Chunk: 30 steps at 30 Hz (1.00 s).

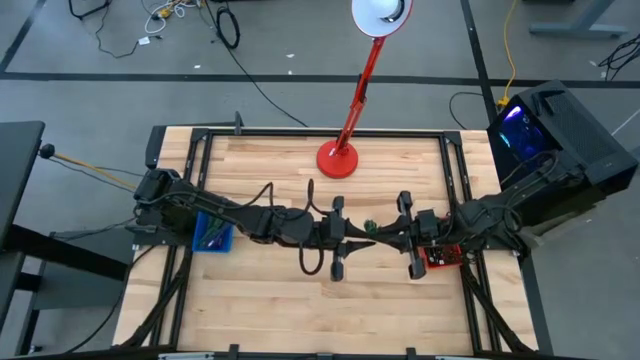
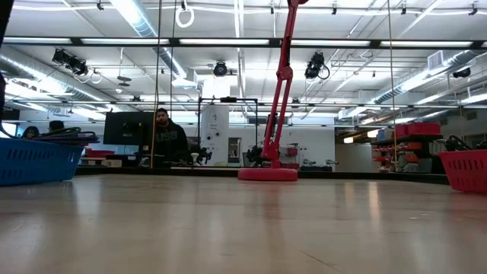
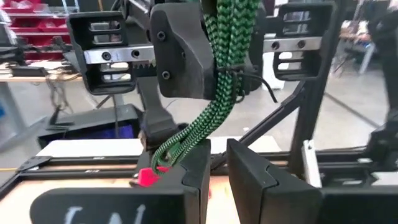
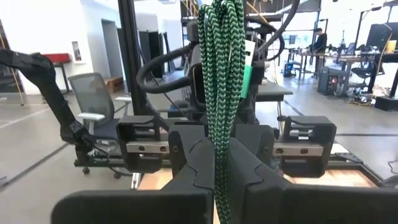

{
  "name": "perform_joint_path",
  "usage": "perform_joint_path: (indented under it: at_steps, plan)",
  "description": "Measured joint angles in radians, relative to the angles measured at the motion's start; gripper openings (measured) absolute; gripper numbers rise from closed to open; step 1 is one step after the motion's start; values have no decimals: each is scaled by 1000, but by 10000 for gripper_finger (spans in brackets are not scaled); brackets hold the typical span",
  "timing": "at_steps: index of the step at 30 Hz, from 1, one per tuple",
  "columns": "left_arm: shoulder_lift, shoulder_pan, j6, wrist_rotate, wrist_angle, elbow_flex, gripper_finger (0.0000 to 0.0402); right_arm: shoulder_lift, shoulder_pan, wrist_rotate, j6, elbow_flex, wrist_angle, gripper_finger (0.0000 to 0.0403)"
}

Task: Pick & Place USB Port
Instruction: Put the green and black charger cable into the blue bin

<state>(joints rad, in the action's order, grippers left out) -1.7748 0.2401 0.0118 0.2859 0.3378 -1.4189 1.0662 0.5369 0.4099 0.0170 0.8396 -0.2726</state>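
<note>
A green-and-black braided USB cable bundle (image 1: 370,227) hangs in mid-air over the middle of the table, between my two grippers, which point level at each other and nearly meet. My right gripper (image 4: 219,155) is shut on the bundle (image 4: 219,74), which stands up above its fingers. In the left wrist view the bundle (image 3: 233,37) sits in the right gripper, and two strands (image 3: 186,140) run down to my left gripper (image 3: 217,155). Its fingers stand a narrow gap apart. The low view shows neither gripper nor cable. My left gripper meets the strands at its fingertips (image 3: 198,152), coming level from the table's left. Its own finger hides the place of contact, so the part held cannot be told. My right gripper pinches the bundle's lower part (image 4: 219,177) between its two fingers, level from the table's right, across the strands. The bundle is upright and clear of the table.
A blue bin (image 1: 212,236) sits under my left arm at the table's left. A red bin (image 1: 440,257) lies under my right arm. A red lamp's base (image 1: 338,160) stands at the far middle. Bare wood lies along the near edge.
</note>
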Motion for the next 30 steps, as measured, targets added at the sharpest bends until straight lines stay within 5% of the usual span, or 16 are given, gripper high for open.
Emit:
perform_joint_path:
  at_steps: [12, 17, 21, 30]
  plan:
    - [0, -44, -56, 151, 22, 0, 61, 2, 1, -35, 6, -1, -4, 8]
    - [0, -55, 4, 29, 12, -2, 60, 4, 3, -70, 5, -3, 5, 8]
    - [0, -27, 3, -51, -54, -2, 60, 3, 2, 6, -15, -3, 16, 8]
    - [0, 12, 7, -130, -185, -2, 88, -4, 0, 11, -21, -3, 19, 8]
